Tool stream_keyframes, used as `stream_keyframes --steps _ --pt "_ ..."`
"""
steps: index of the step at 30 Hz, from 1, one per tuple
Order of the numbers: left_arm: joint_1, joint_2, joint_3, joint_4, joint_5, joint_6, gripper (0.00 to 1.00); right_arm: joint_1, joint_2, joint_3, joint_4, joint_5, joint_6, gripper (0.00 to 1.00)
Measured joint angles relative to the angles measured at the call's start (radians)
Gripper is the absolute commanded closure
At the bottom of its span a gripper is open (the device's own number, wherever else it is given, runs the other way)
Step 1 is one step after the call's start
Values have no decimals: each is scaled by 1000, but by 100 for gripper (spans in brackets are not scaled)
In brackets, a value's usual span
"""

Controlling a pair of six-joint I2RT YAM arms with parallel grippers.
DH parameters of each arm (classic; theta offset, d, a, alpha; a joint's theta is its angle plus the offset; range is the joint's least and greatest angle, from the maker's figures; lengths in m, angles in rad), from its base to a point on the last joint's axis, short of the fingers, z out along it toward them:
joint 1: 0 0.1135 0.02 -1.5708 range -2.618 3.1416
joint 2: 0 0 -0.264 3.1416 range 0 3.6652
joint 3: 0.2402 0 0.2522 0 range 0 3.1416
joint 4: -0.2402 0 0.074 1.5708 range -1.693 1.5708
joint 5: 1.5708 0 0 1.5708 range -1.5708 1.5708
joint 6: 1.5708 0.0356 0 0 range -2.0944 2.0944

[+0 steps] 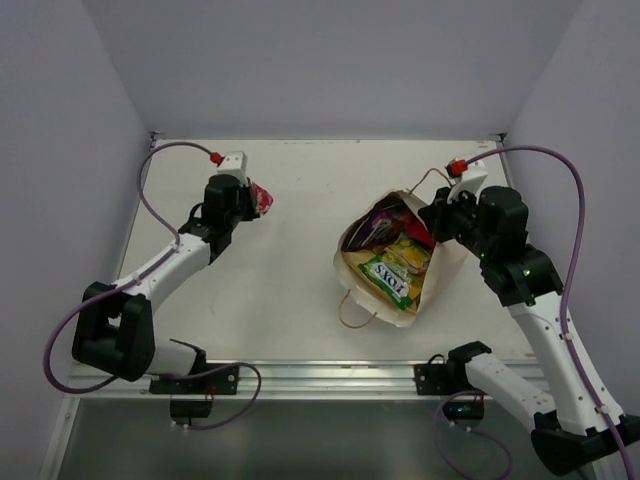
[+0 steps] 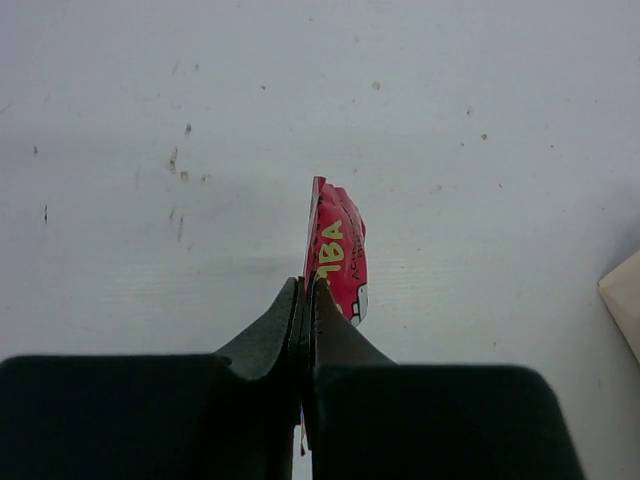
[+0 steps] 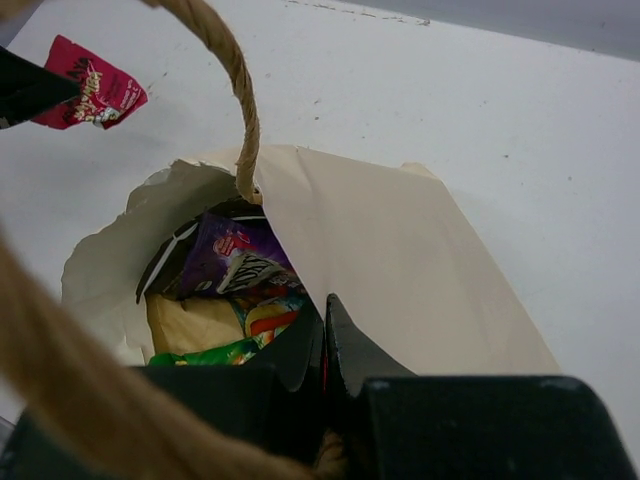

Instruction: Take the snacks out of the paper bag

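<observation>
The cream paper bag [image 1: 430, 285] lies at the table's middle right, mouth open. It holds several snacks: a green-yellow packet [image 1: 392, 275], a purple packet [image 3: 235, 255], a tan pouch [image 3: 190, 322] and a green packet [image 3: 200, 352]. My right gripper [image 1: 437, 220] is shut on the bag's upper rim [image 3: 400, 250] and holds the mouth open; in the right wrist view the gripper [image 3: 323, 305] is shut. My left gripper [image 1: 245, 195] is shut on a red packet [image 1: 263, 198] at the table's far left, well above the surface; the left wrist view shows the gripper [image 2: 308, 285] and the packet [image 2: 338, 255].
One brown cord handle [image 1: 355, 310] lies on the table near the bag's front. The other cord handle [image 3: 235, 80] loops up past my right wrist. The white table [image 1: 300, 300] is walled on the left, back and right. A corner of the bag [image 2: 625, 300] shows in the left wrist view.
</observation>
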Motion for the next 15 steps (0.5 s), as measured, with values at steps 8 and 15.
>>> stream_keyframes --steps 8,15 --pt "183 45 -170 135 132 -163 14 0 2 -9 14 -4 7 98" --pt "135 -137 -173 120 283 -164 7 0 11 4 5 -7 6 95"
